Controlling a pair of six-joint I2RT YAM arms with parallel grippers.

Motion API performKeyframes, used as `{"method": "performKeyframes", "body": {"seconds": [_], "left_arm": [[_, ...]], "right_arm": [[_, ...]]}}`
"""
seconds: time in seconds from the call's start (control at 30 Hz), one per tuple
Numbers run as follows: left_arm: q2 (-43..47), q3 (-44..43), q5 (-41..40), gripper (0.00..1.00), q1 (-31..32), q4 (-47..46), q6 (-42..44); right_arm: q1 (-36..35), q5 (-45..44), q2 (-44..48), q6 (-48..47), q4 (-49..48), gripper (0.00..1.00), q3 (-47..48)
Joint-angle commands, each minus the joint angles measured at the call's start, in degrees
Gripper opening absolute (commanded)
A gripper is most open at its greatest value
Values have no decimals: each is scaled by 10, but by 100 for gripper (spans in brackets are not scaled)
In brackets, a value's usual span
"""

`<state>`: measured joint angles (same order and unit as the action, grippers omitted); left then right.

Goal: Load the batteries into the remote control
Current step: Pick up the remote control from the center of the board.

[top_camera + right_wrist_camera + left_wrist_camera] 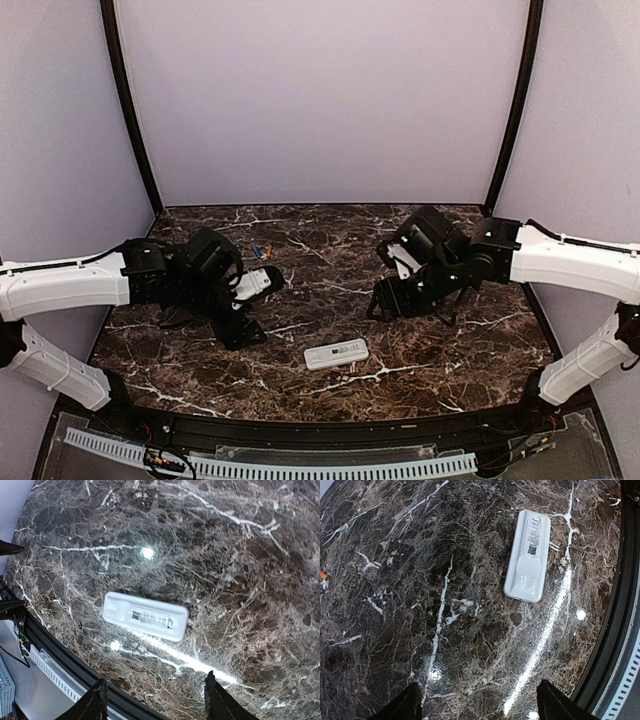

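Remote (336, 353): lies flat on the table (450, 350), near the front edge and about midway between the two arms. Its long side runs roughly left to right in the top view, a little tilted.
Remote, face showing: back up (a small printed label with a barcode sits on it, and a moulded surface takes up the other end). The battery cover is off, and the label lies inside the open compartment.
Batteries (262, 250): two tiny cells, one bluish and one orange-red, side by side on the table farther back, just beyond the left wrist. They are well apart from the remote. I cannot tell whether they touch each other.
Left gripper (240, 330): held low over the table, left of the remote and not touching it. In its wrist view the two dark fingertips (405, 705) stand wide apart with only bare marble between them, so the jaws are parted and hold nothing. The remote lies ahead of them, up and to the right in that view.
Right gripper (383, 303): held over the table behind and to the right of the remote, clear of it. Its fingertips (217, 700) are likewise spread, with nothing between them.
Table surface: dark brown marble with white veins, with bright lamp reflections.
Front edge: a black rail (300, 432), with a white slotted strip (270, 465) below it.
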<state>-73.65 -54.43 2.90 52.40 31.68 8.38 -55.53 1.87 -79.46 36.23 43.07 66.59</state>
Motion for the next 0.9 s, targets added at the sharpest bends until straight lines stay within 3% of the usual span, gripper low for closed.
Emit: {"method": "performKeyframes", "body": {"seconds": [0.0,0.4,0.5,0.6,0.87], "left_arm": [[7,21,53,78,5,7,28],[-7,64,79,79,51,-67,52],[-28,55,95,84,53,-90,60],[-71,32,102,92,55,-107,87],[-218,-28,123,99,59,-164,123]], "right_arm": [[-5,3,31,127,-51,59,-58],[-16,-3,-18,113,-100,54,-97],[-17,-2,-28,98,-104,54,-97],[-15,-4,-26,87,-119,57,-108],[9,-1,-17,67,-116,63,-124]]}}
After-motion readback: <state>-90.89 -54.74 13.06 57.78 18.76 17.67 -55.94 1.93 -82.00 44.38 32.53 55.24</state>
